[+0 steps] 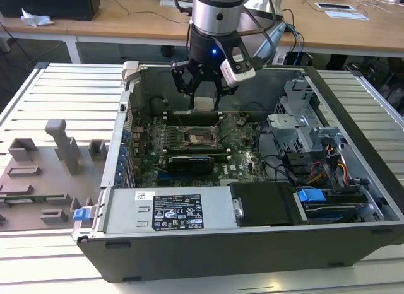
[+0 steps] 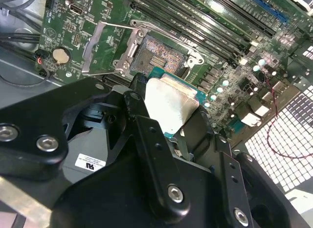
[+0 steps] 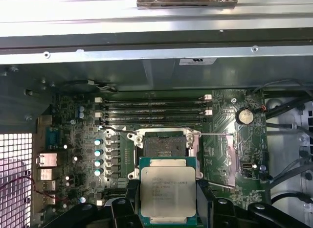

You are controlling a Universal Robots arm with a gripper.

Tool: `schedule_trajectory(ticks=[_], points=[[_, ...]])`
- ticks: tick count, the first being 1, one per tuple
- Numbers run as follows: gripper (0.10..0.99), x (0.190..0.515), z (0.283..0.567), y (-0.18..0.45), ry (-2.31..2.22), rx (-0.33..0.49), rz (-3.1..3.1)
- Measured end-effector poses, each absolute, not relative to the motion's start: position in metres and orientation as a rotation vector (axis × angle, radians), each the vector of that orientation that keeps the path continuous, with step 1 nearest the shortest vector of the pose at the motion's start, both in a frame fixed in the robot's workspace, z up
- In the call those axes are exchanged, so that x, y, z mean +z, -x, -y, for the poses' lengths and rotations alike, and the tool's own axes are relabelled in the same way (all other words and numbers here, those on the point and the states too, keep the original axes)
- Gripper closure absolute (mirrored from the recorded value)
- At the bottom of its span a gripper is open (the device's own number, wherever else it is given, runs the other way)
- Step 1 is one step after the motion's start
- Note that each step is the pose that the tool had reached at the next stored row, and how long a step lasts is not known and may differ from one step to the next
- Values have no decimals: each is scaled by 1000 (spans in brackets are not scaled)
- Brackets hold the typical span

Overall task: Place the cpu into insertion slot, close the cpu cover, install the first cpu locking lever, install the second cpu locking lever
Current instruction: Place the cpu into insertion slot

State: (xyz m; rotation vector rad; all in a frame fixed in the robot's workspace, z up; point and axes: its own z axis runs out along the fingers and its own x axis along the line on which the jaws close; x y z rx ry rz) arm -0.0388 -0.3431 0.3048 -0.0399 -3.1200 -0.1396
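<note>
Checking the pincer [image 1: 202, 98] first: what do we have in it?

— We have it closed on the cpu [image 3: 167, 191], a finger on each of two opposite edges, the pale metal top facing the wrist. We grip it by the edges, we think, so nothing touches the underside and the chip hangs level.

Where is it relative to the insertion slot [image 3: 164, 146]?

— The slot sits below the pincer and slightly ahead of it on the motherboard [image 3: 73, 140]. In the first wrist view the chip's far edge overlaps the slot's near rim. In the exterior view we hang clear above the board, inside the open computer case [image 1: 252, 243], so we judge the chip is not seated yet.

Why is the slot bare?

— Because the cpu cover [image 2: 100, 47] lies folded open to one side of the pincer, its window frame off the slot. A thin wire locking lever [image 2: 122, 25] runs unlatched past it. Both must be out of the way for a chip to go straight down, we reckon.

How far along are we?

— On the first step: chip in hand, cover open, no lever latched as far as we can tell. The case rests on the slatted counter [image 1: 63, 92].
</note>
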Motion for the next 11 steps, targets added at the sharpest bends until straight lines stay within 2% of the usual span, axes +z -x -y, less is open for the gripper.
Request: schedule_trajectory(ticks=[11], points=[[541,293,343,39,40,-140,3120]])
